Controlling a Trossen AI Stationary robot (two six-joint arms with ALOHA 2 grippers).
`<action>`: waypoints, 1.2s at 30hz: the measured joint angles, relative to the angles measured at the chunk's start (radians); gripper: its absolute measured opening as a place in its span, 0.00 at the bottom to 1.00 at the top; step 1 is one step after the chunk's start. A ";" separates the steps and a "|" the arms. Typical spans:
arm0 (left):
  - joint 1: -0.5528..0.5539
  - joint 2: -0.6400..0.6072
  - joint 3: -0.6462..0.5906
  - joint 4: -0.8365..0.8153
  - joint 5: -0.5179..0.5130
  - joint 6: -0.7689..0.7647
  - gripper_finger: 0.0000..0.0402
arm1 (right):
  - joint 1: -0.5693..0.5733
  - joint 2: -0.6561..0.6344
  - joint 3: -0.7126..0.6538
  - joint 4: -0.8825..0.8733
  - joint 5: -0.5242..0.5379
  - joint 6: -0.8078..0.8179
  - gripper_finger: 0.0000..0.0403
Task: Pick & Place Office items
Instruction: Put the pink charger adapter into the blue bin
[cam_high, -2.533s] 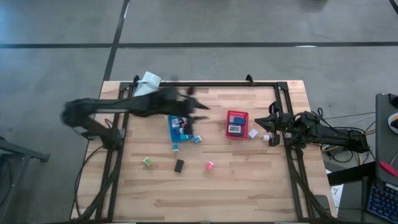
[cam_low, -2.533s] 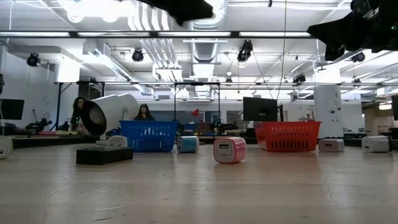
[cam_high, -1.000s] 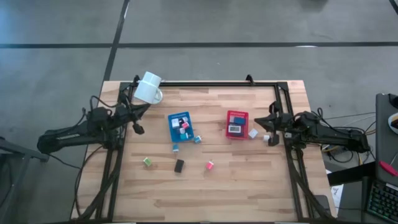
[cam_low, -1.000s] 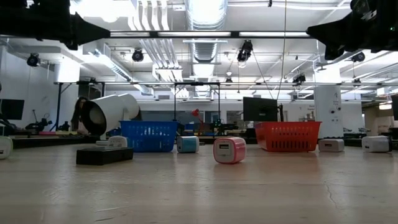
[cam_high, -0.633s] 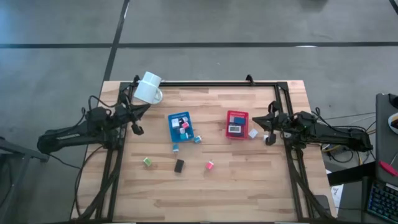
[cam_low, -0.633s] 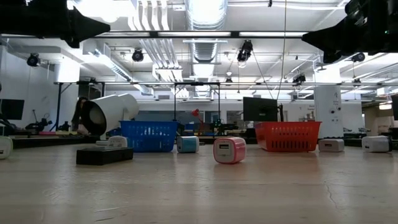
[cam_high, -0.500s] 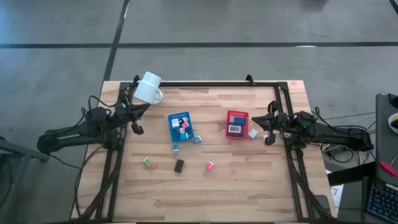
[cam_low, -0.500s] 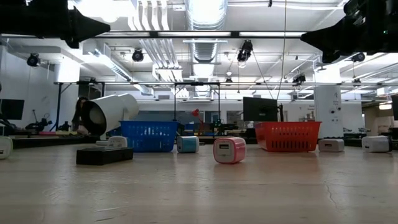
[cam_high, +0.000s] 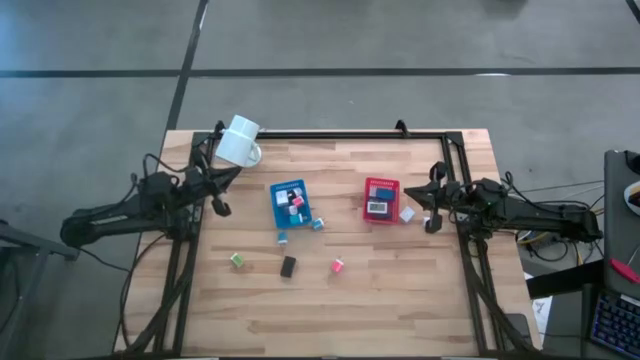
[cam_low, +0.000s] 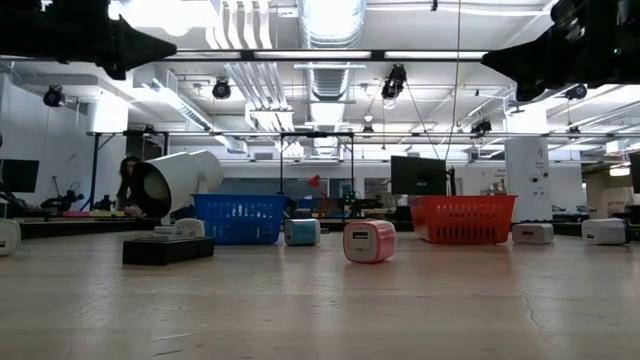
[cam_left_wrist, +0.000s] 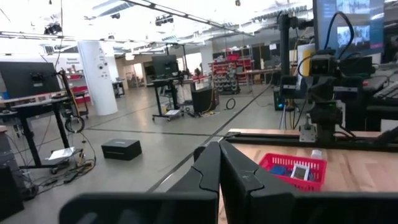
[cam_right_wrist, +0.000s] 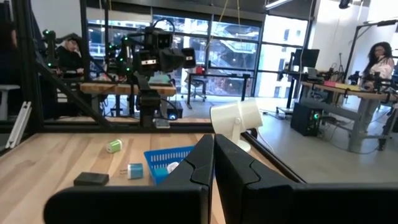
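Small office items lie on the wooden table: a green one (cam_high: 237, 260), a black block (cam_high: 288, 266), a pink cube (cam_high: 338, 265), two teal ones (cam_high: 283, 238) (cam_high: 317, 224) and a white cube (cam_high: 407, 214). More sit in the blue tray (cam_high: 279, 212); the red tray (cam_high: 381, 186) holds some too. My left gripper (cam_high: 232, 178) (cam_left_wrist: 219, 149) hangs shut and empty at the table's left edge, pointing level toward the trays. My right gripper (cam_high: 418, 196) (cam_right_wrist: 213, 142) hangs shut and empty at the right edge, beside the white cube.
A white mug (cam_high: 239, 141) lies on its side at the far left corner. A black frame (cam_high: 350, 135) runs along the far edge and both sides. The near third of the table (cam_high: 330, 315) is bare wood. People sit at desks in the room behind.
My left arm has swung back from above the blue tray to the table's left edge and has kept still over the last second. The items on the table lie as before.
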 joint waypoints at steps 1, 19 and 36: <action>0.000 -0.006 0.005 -0.016 -0.004 0.000 0.01 | 0.000 0.000 0.000 0.000 0.000 0.002 0.02; 0.000 -0.056 0.019 -0.091 -0.033 0.003 0.02 | 0.000 0.001 0.000 0.015 0.000 0.007 0.02; 0.000 -0.044 0.018 -0.113 0.033 -0.003 0.02 | 0.000 0.001 0.000 0.015 0.000 0.017 0.02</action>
